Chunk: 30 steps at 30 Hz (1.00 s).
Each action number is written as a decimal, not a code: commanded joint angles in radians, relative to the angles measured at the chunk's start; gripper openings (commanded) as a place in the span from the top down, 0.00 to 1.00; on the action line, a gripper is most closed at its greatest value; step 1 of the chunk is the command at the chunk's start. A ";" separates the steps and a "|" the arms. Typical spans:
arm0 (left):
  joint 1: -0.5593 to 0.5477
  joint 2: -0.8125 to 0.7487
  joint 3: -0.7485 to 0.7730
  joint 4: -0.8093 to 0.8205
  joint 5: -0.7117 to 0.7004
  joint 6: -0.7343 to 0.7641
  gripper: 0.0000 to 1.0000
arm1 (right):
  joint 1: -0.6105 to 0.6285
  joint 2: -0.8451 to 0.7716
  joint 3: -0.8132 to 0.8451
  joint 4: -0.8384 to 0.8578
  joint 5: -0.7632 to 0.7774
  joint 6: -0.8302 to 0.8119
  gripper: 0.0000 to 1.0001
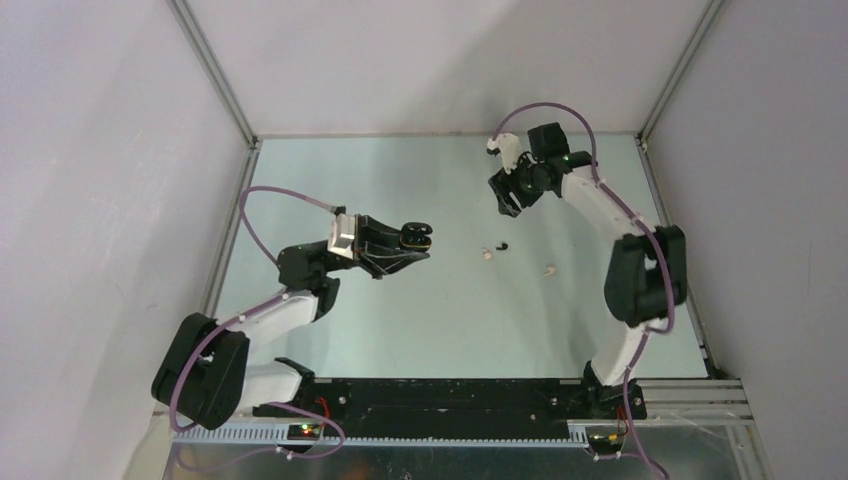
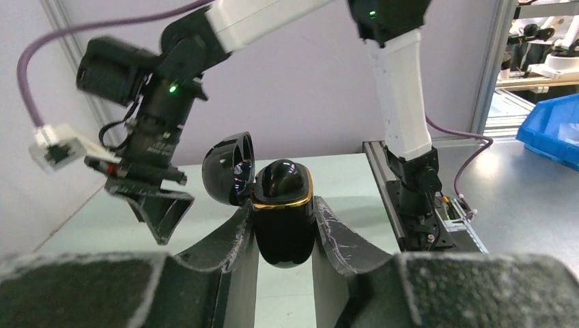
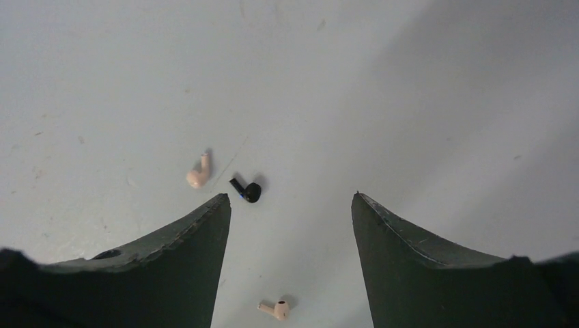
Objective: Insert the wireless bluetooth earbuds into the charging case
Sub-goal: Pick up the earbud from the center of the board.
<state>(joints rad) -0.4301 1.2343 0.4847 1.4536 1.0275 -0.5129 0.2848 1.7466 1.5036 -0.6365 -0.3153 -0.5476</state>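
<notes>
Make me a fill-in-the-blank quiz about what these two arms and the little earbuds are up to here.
1. The left fingers grip a black charging case whose lid is ____.
2. Loose on the table lie ____ earbuds.
3. Two of them are off-white and one is ____.
4. The right fingers stand apart above the table and hold ____.
Missing words: open; three; black; nothing.
</notes>
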 commanded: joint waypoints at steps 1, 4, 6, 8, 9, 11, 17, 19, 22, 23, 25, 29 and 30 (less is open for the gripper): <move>-0.011 0.005 0.015 0.037 0.005 0.029 1.00 | -0.057 0.143 0.132 -0.104 -0.018 0.158 0.31; -0.016 0.010 0.014 0.036 0.004 0.031 1.00 | -0.068 0.209 0.158 -0.155 -0.041 0.185 0.33; -0.017 0.011 0.015 0.035 0.004 0.030 1.00 | -0.067 0.237 0.159 -0.175 -0.045 0.189 0.36; -0.018 0.010 0.015 0.034 0.002 0.030 1.00 | -0.065 0.262 0.159 -0.196 -0.037 0.188 0.37; -0.018 0.011 0.015 0.034 0.003 0.031 1.00 | -0.066 0.277 0.161 -0.202 -0.037 0.188 0.37; -0.020 0.013 0.015 0.035 0.002 0.032 1.00 | -0.068 0.306 0.171 -0.221 -0.039 0.187 0.39; -0.025 0.011 0.015 0.031 0.007 0.036 1.00 | -0.078 0.407 0.252 -0.319 -0.119 0.199 0.48; -0.026 0.010 0.015 0.030 0.008 0.040 1.00 | -0.083 0.423 0.269 -0.326 -0.134 0.209 0.50; -0.026 0.012 0.015 0.029 0.008 0.041 1.00 | -0.088 0.440 0.286 -0.338 -0.151 0.224 0.50; -0.026 0.013 0.015 0.030 0.009 0.041 1.00 | -0.088 0.443 0.291 -0.348 -0.162 0.226 0.50; -0.028 0.015 0.015 0.030 0.010 0.043 1.00 | -0.090 0.461 0.296 -0.365 -0.183 0.233 0.51; -0.030 0.017 0.017 0.030 0.013 0.044 1.00 | -0.093 0.490 0.314 -0.406 -0.218 0.244 0.54; -0.030 0.017 0.018 0.030 0.013 0.044 1.00 | -0.094 0.495 0.316 -0.416 -0.221 0.245 0.55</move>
<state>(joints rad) -0.4522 1.2495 0.4843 1.4494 1.0290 -0.4961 0.1959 2.2108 1.7687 -0.9844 -0.4786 -0.3252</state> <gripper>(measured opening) 0.319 0.464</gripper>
